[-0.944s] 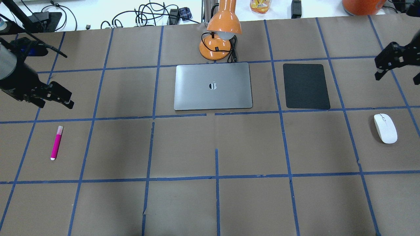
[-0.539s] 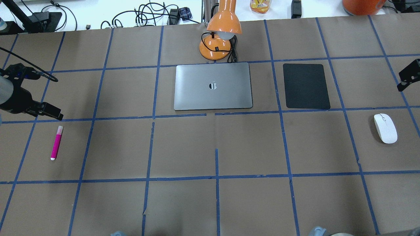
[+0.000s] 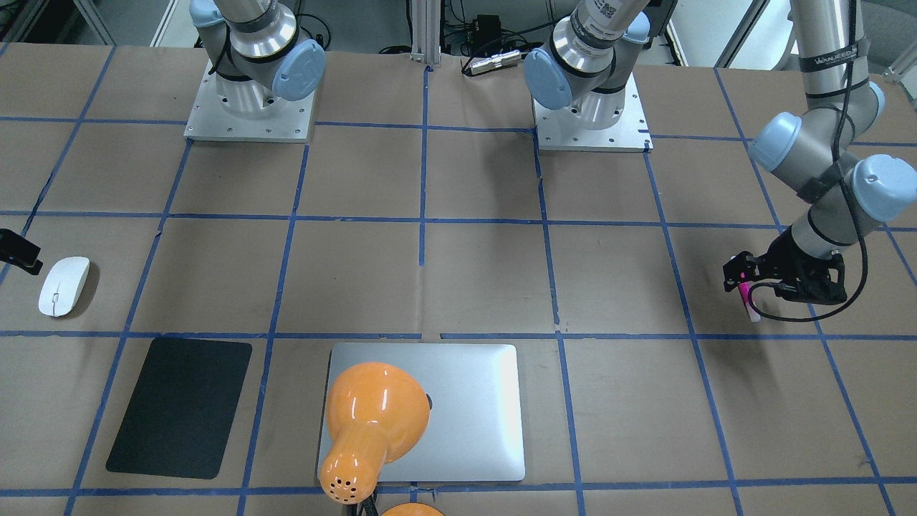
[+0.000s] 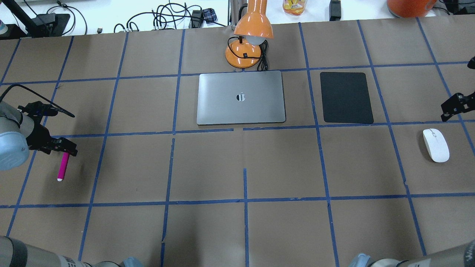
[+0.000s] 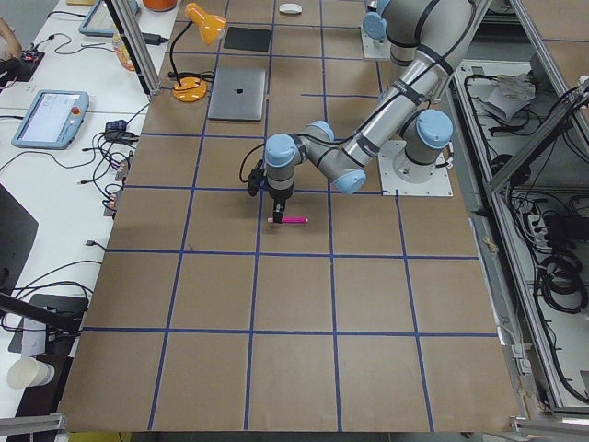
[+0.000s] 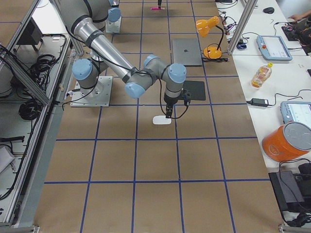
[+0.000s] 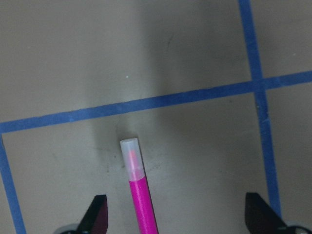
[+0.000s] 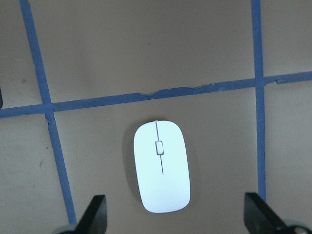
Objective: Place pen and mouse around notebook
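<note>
L gripper [image 7: 178,217] hangs over the pen [image 7: 139,195] with jaws spread, nothing grasped. In the wrist view the stick lies off-centre, much nearer one fingertip [image 7: 97,217] than the other and touching neither. R gripper [image 8: 175,219] is likewise splayed wide and empty, with the mouse [image 8: 161,165] lying between its tips and just ahead of them, no contact showing. The pen lies flat on the paper-covered table [image 4: 207,167] at the robot's far L, cap end pointing away from the robot. The mouse sits at the far R, past the black mat [image 4: 346,97]. Both are well apart from the notebook [image 4: 241,98], which lies closed at mid-table with the orange lamp [image 4: 252,37] just behind it. Handling, by the look of it: the pen is prob. light, stiff and round, so apt to roll. It is best pinched across the magenta barrel near mid-length, not on the pale cap, which may slip off. The mouse looks light but glossy and domed, so likely slippery. It is best taken low across its long sides, approx. at the widest part, with the jaws squared to the body so it doesn't squirt out.
</note>
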Motion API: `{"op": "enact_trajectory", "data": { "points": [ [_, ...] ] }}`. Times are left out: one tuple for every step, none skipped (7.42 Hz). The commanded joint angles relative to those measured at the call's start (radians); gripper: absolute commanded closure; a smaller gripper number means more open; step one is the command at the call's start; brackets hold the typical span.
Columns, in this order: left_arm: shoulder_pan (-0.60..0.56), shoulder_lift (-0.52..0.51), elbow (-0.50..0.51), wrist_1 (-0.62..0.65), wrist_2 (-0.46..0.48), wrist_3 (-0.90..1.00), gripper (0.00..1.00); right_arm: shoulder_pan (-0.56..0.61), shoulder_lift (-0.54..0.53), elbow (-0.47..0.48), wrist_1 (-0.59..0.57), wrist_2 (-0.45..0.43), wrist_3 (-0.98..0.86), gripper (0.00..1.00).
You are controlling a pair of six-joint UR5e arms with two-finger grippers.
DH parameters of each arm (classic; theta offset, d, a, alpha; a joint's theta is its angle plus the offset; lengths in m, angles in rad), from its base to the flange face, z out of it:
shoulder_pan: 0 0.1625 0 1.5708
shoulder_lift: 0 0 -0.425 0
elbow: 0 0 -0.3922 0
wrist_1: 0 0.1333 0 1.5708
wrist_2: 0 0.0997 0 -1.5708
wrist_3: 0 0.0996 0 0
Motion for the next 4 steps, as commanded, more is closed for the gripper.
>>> {"op": "enact_trajectory", "data": {
  "points": [
    [0.019, -0.026, -0.003, 0.010, 0.002, -0.063, 0.42, 0.000, 0.036, 0.072, -0.165, 0.006, -0.059, 0.00],
    [0.019, -0.028, -0.004, 0.010, 0.002, -0.066, 0.65, 0.000, 0.054, 0.080, -0.199, 0.008, -0.064, 0.00],
    [0.019, -0.026, -0.004, 0.010, 0.004, -0.066, 0.90, 0.000, 0.077, 0.080, -0.201, 0.009, -0.058, 0.00],
    [0.019, -0.026, -0.006, 0.010, 0.004, -0.072, 1.00, 0.000, 0.112, 0.078, -0.201, 0.009, -0.050, 0.00]
  ]
}}
